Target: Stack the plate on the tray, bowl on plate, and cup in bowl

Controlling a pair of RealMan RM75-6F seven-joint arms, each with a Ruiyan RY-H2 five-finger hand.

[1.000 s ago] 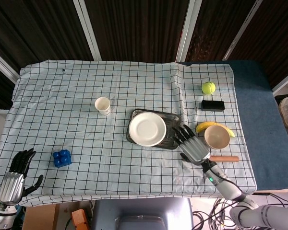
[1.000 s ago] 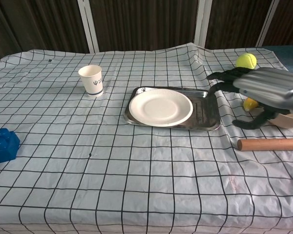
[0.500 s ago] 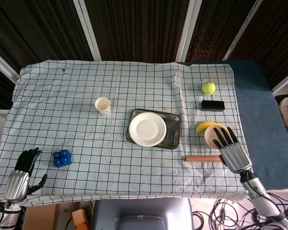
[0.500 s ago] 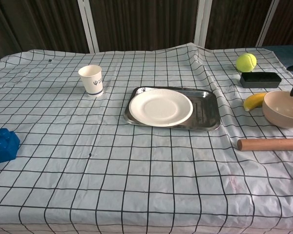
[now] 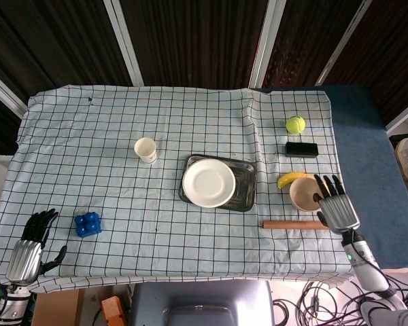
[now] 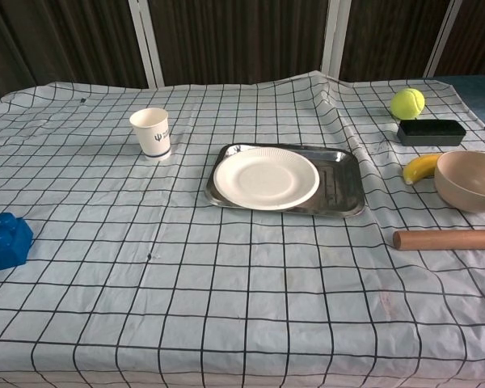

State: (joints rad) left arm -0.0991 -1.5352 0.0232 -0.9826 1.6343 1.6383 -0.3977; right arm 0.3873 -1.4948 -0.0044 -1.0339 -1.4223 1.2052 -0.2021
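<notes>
A white plate (image 5: 209,183) (image 6: 266,177) lies on the metal tray (image 5: 245,189) (image 6: 345,192) at mid-table. The paper cup (image 5: 146,149) (image 6: 151,132) stands upright to the tray's far left. The tan bowl (image 5: 303,194) (image 6: 469,181) sits upright to the right of the tray. In the head view my right hand (image 5: 334,204) is open at the bowl's right rim, fingers straight and apart, holding nothing. Only dark slivers of it reach the chest view's right edge. My left hand (image 5: 26,248) hangs open off the table's near left corner.
A wooden rolling pin (image 5: 294,224) (image 6: 449,238) lies just in front of the bowl, and a banana (image 5: 290,178) (image 6: 420,167) just behind it. Further back are a black box (image 5: 301,149) (image 6: 431,131) and a tennis ball (image 5: 295,124) (image 6: 407,102). A blue brick (image 5: 87,224) (image 6: 4,240) sits near left.
My right hand has left the tray's right edge and swung right, past the bowl, to its right rim. The left hand dropped slightly. Plate, bowl and cup have not moved.
</notes>
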